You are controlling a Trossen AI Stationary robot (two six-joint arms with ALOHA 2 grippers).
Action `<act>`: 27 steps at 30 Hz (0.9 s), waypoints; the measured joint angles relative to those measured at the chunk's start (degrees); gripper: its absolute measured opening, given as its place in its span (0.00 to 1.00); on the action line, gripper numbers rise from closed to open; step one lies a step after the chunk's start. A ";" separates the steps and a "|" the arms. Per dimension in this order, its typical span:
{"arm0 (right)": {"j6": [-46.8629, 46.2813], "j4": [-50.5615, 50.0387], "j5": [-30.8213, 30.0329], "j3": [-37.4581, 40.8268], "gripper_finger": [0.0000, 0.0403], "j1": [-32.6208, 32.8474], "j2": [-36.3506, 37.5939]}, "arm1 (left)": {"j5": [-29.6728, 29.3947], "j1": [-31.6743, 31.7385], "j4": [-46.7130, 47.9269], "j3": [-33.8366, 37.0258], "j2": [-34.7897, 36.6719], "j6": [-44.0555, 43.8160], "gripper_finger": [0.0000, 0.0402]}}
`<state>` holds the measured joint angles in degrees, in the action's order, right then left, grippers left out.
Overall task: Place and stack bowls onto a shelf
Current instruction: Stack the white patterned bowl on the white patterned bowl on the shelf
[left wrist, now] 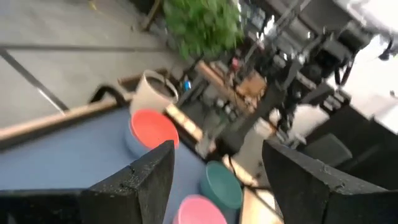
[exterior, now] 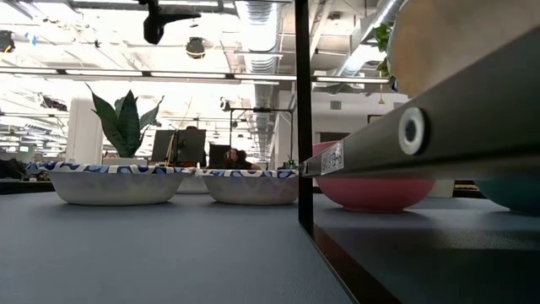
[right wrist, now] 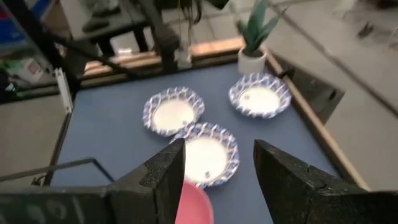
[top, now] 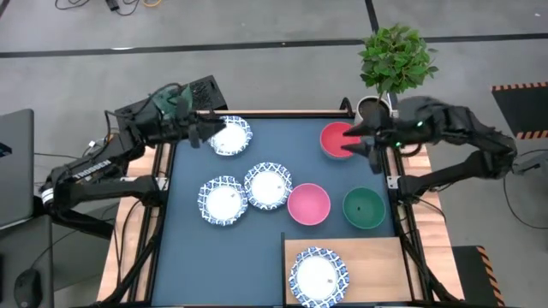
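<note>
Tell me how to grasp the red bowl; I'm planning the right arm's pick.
Pinch the rim of the red bowl from above, one finger inside, one outside. It sits upright and open. The right gripper, fingers open, hovers at its plant-side edge, so take that side.

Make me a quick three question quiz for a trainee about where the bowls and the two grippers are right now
1. True or false: one blue-rimmed bowl already sits on the shelf.
2. Which bowl lies between the pink bowl and the table's right edge? A) red bowl B) green bowl C) blue-rimmed bowl
3. Fill in: the right gripper hovers at the ____ bowl, while the left gripper is over the blue-rimmed bowl at the back left.

Key
1. True; it is the only bowl on the shelf.
2. B, the green bowl.
3. Red: the red bowl lies at the back right, by the potted plant. Both grippers are open and empty.
</note>
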<state>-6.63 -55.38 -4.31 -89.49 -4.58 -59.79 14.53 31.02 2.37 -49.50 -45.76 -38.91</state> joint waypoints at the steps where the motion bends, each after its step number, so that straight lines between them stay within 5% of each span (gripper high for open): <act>1: 0.88 0.38 0.64 0.00 0.53 -1.45 0.70 | 0.00 1.04 -0.77 0.00 -0.14 -0.07 0.57; 15: 8.22 4.02 17.95 -0.02 0.53 -21.81 5.59 | 4.48 11.25 -8.21 0.00 -9.88 -5.45 0.57; 27: 5.40 9.87 36.10 -0.02 0.53 -27.06 3.62 | 14.12 11.48 -23.85 0.00 -15.06 -7.81 0.57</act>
<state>-1.23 -45.50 31.79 -89.52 -31.64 -56.17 28.65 42.50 -21.48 -49.50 -60.82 -46.72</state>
